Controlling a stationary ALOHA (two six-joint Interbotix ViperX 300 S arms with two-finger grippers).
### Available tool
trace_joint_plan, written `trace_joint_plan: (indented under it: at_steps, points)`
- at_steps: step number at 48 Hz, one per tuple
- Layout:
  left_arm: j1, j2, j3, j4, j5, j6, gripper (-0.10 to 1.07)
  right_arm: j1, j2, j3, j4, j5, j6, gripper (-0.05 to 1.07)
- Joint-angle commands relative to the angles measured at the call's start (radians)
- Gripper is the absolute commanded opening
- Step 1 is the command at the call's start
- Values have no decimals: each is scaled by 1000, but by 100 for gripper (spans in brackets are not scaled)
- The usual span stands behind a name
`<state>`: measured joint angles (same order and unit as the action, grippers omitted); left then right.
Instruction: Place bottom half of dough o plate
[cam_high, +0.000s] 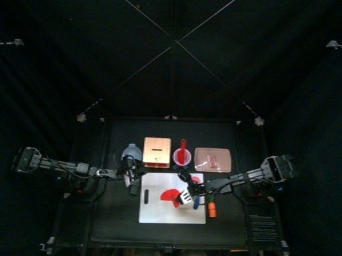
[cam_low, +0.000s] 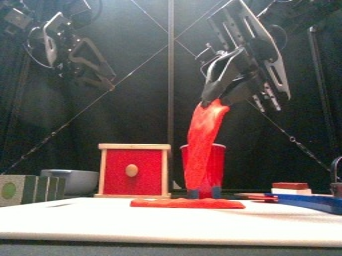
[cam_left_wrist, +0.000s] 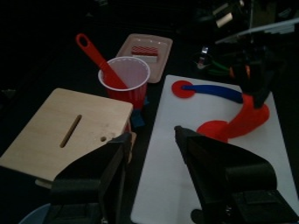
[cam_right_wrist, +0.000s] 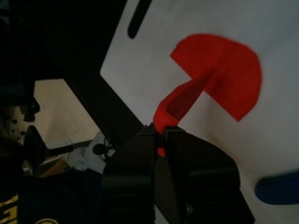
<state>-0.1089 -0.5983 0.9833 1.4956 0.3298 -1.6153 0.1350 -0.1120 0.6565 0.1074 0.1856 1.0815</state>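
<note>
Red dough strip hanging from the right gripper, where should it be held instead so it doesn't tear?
Grip the strip lower, at its wider base just above the white board, coming from above. The right gripper pinches only its thin top tip, and the soft dough hangs loose.

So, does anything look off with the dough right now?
No. The dough strip pinched in the right claw has lifted free; its lower end hangs clear above the piece on the white board.
</note>
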Motion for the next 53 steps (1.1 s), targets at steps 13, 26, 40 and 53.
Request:
trace_joint_plan:
  at_steps: [13,26,40,53]
  points:
    - [-2,2,-14,3,6,-2,83,-233,-357,204,-60,89,-11,47]
    - [-2,2,-14,2,6,-2,83,-448,-537,325,-150,206,-11,47]
    - [-2,2,-3,2,6,-2,83,-571,-500,359,-225,221,-14,47]
    - [3,2,8,2,6,-3,83,-598,-486,416,-233,222,-14,47]
